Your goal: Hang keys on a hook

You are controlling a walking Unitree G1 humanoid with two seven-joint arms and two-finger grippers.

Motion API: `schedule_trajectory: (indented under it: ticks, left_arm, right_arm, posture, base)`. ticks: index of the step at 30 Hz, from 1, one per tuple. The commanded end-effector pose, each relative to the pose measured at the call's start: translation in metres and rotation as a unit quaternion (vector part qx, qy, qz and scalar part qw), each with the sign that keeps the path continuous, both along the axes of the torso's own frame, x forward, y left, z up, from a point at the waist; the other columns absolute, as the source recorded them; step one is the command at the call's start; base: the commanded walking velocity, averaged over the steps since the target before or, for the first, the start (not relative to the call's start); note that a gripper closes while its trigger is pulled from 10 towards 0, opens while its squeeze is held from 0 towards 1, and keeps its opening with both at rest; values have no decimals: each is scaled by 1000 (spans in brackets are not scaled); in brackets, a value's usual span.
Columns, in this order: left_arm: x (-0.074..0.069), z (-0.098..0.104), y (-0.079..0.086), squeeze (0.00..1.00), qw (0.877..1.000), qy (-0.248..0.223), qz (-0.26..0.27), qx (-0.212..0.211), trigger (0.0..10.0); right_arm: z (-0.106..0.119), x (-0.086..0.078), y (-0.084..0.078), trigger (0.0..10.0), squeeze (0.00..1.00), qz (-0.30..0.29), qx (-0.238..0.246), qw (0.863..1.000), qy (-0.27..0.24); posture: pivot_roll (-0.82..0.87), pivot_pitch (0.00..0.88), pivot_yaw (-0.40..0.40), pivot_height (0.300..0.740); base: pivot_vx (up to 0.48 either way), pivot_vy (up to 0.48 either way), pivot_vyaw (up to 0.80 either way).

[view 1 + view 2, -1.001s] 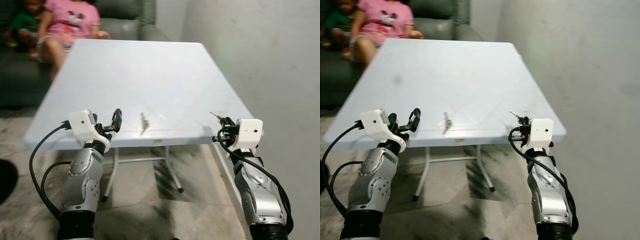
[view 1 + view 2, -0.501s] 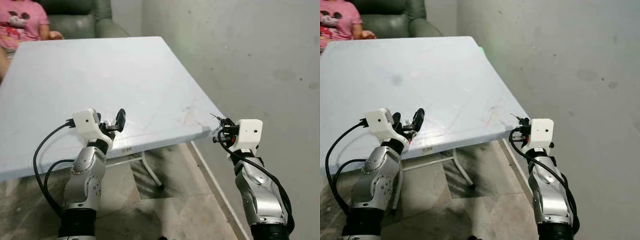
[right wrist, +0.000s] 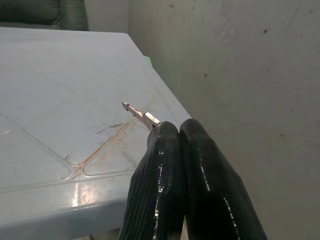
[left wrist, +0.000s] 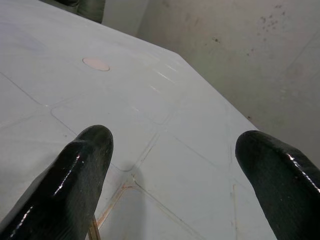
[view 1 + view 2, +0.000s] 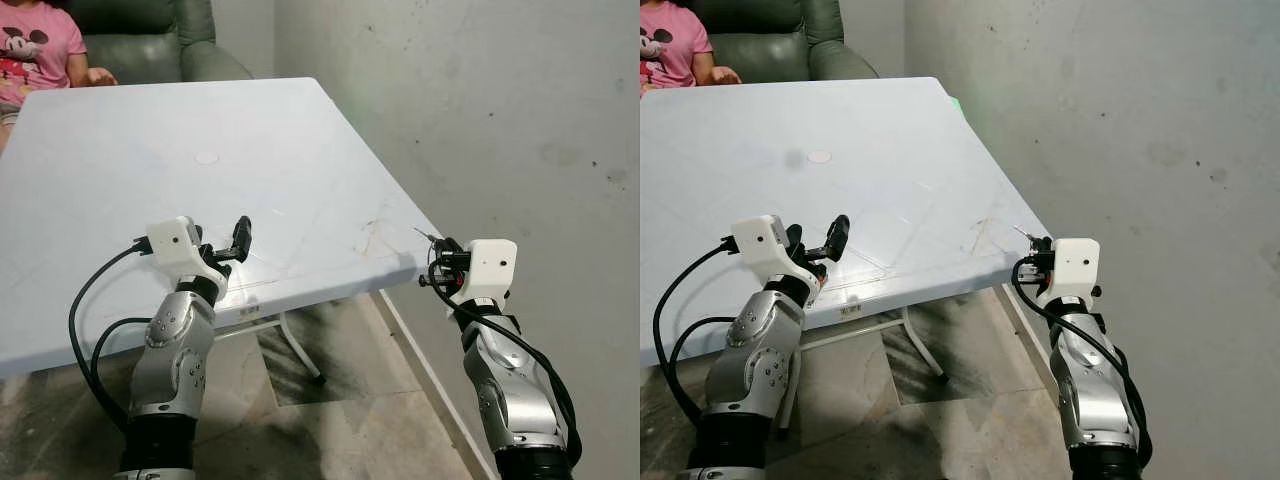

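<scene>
My right gripper (image 5: pixel 437 246) is shut on a small silver key (image 3: pixel 141 115), whose tip sticks out past the black fingertips (image 3: pixel 172 137). It is held just off the right front corner of the white table (image 5: pixel 300 150), close to the grey wall (image 5: pixel 500 110). My left gripper (image 5: pixel 226 245) is open with nothing between its fingers (image 4: pixel 82 165), hovering low over the table near its front edge.
A person in a pink shirt (image 5: pixel 30 50) sits on a green sofa (image 5: pixel 150 40) behind the table. The wall runs along the right side. The table's metal legs (image 5: pixel 300 345) stand on the tiled floor (image 5: pixel 350 420) below.
The view has swung to the right, so the wall takes up more of it and the sofa less. Both arms keep their pose, and the right gripper still grips the key.
</scene>
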State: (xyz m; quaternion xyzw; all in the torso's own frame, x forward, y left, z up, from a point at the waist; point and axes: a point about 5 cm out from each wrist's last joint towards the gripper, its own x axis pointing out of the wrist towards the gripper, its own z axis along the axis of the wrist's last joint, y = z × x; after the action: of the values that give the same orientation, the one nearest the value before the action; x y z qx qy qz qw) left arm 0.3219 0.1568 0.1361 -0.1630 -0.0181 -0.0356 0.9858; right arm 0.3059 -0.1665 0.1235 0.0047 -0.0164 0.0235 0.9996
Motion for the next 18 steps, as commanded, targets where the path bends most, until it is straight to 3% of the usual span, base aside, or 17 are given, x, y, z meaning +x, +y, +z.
schedule_trajectory:
  ticks: [1,11,18]
  left_arm:
    - [2,2,0,0,1000,-2,0,0,10000]
    - [1,3,-1,0,1000,-7,-2,-1,10000]
    - [0,4,0,0,1000,-8,1,-5,10000]
  right_arm:
    - [1,1,-1,10000,0,-4,1,1000,-3]
    - [0,2,0,10000,0,-5,5,1000,-1]
    - [0,2,2,10000,0,-3,6,1000,0]
  posture:
    - [39,17,-73,732]
    - [47,17,-75,732]
    - [51,17,-78,732]
  base:
    - [0,0,-694]
    - [0,0,-688]
    - [0,423,-687]
